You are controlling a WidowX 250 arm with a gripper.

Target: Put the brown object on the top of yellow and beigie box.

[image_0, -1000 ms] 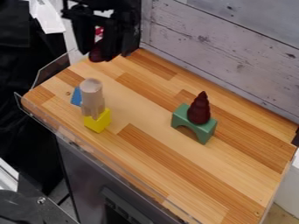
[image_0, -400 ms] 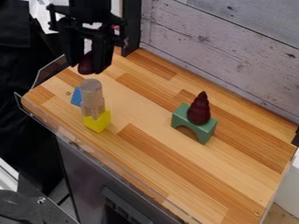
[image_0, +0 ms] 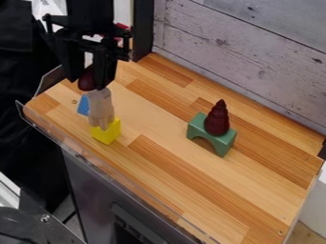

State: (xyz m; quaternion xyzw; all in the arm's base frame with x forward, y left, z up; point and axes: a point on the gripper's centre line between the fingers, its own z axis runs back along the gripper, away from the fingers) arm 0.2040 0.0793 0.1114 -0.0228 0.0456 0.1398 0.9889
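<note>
Tool [image_0: 88,83], upper left of frame, clamped on brown object [image_0: 85,82] close by the top of the beige block [image_0: 100,108], contact unclear; beige stands on yellow block [image_0: 107,132], left of frame, blue block [image_0: 83,105] beside.

Can pass between yellow block [image_0: 111,133] and green arch [image_0: 221,143], over worktop [image_0: 159,162]. Must skirt upright beige cylinder [image_0: 100,109] atop yellow, blue block [image_0: 83,106] near its base, dark red cone [image_0: 217,122] on arch, whitewashed wall [image_0: 255,62] behind.
</note>
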